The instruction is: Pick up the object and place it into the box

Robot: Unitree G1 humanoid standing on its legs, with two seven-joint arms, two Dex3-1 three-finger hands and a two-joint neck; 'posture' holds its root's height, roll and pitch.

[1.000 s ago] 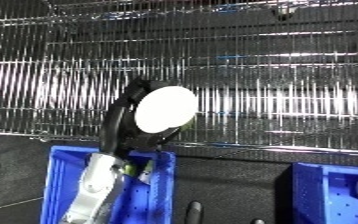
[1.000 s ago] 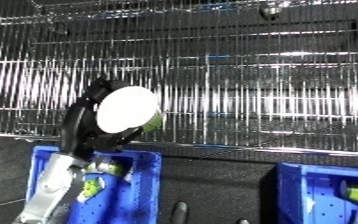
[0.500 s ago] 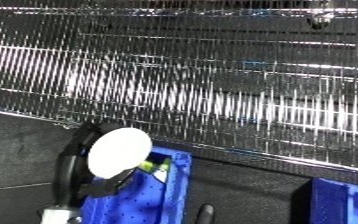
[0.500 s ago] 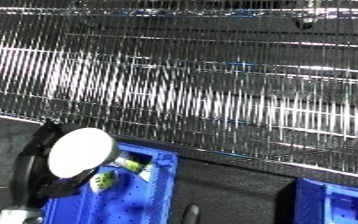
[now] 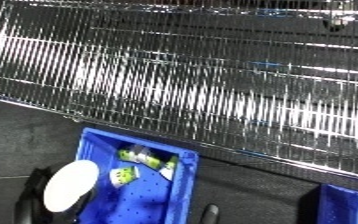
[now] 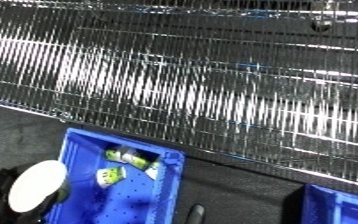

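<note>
Left hand: black fingers curled round a green-and-white tub, its white end facing the camera.
Tub: held in that hand, tilted, over the near-left part of the blue bin.
Bin contents: small green-and-white packets lie just beyond the hand.
Right hand: a black fingertip shows at the bottom edge, just right of the bin, in both views.
Behind: wire shelf, well beyond the hand.
Risk: judged, released here, the tub could strike the bin's left wall and drop outside, since it hangs at the rim.
</note>
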